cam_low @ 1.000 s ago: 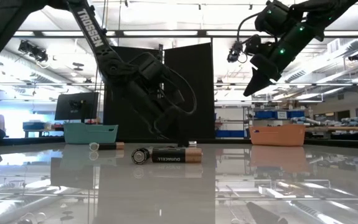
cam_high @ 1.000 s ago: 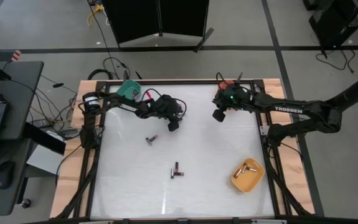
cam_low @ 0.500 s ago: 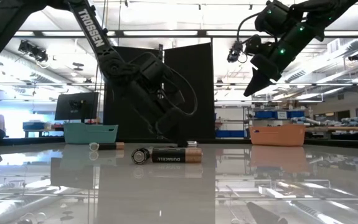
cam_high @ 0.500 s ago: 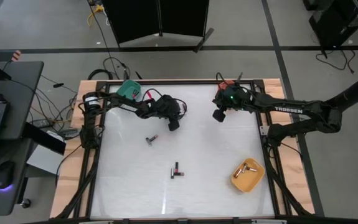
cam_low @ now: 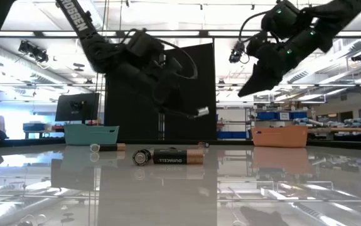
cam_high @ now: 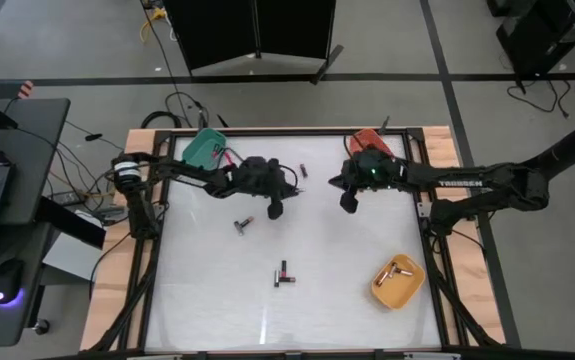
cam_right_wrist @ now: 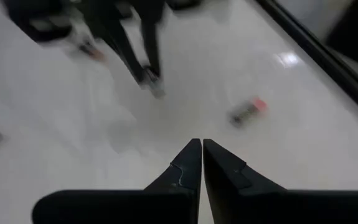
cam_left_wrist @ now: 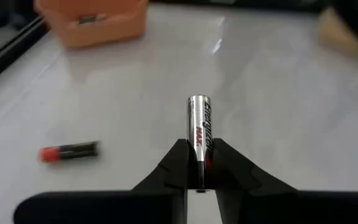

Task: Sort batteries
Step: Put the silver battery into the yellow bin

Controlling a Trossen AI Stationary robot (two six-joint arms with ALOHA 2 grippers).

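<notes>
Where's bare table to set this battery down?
The left gripper holds a silver battery. Bare room: front left corner below the loose battery, and the stretch between the centre pair and the orange tray. Crowded: the back edge, between both grippers.

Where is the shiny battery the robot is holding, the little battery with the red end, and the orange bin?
Shiny silver battery point(cam_left_wrist: 198, 127), left wrist view, its printed side.
Small red-ended battery point(cam_left_wrist: 70, 152), left wrist view, its middle.
Orange plastic bin point(cam_high: 381, 293), high view, its rim.
</notes>
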